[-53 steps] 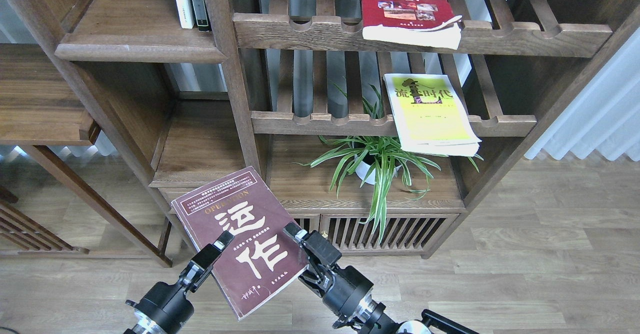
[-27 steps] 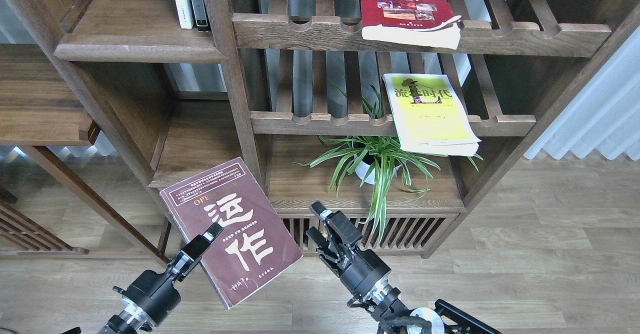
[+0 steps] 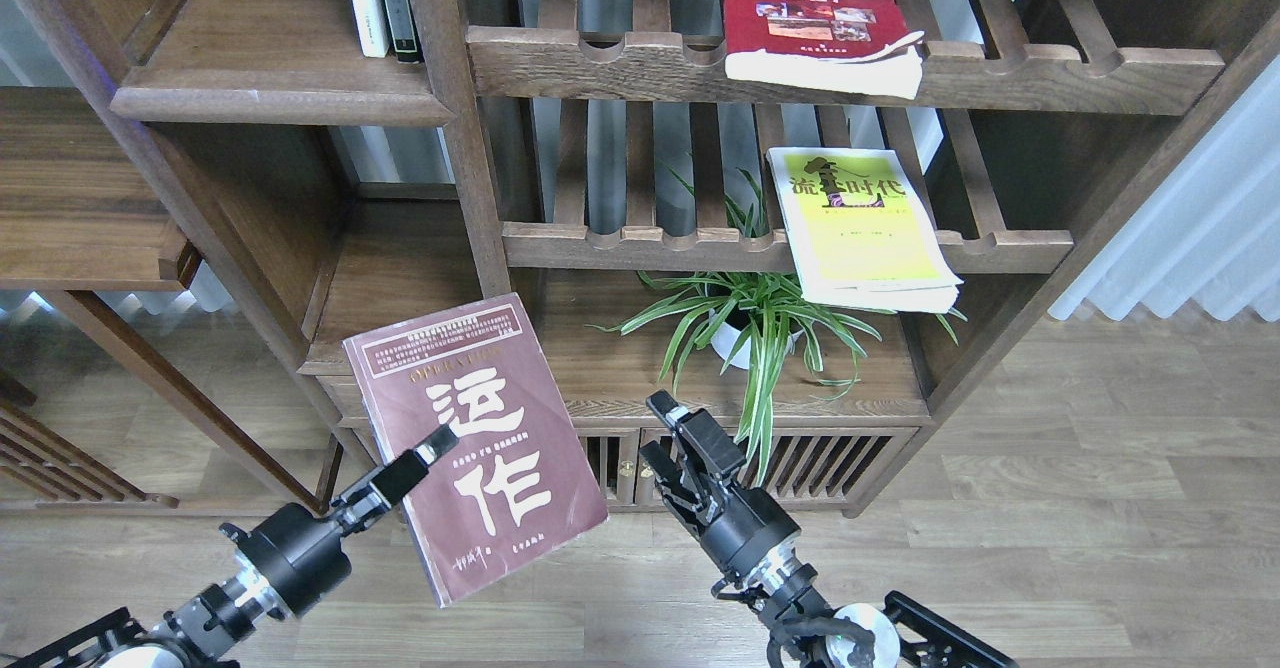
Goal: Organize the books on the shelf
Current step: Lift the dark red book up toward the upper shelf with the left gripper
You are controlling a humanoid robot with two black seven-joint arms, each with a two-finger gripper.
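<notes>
Maroon paperback with big white Chinese characters sits at 7 o'clock, tilted, off any shelf, pinched at its left edge by left gripper. Right gripper, 6 o'clock, holds nothing, fingers slightly apart. One-sided grip: book could sag or slip. Solid dark-brown shelf board at 11 o'clock. Yellow-green book and red book lie on slatted racks. Wood floor, white curtain.

The large book sits at seven o'clock, the plant just right of centre. Two books lie on slatted racks at one o'clock, thin books at eleven.
</notes>
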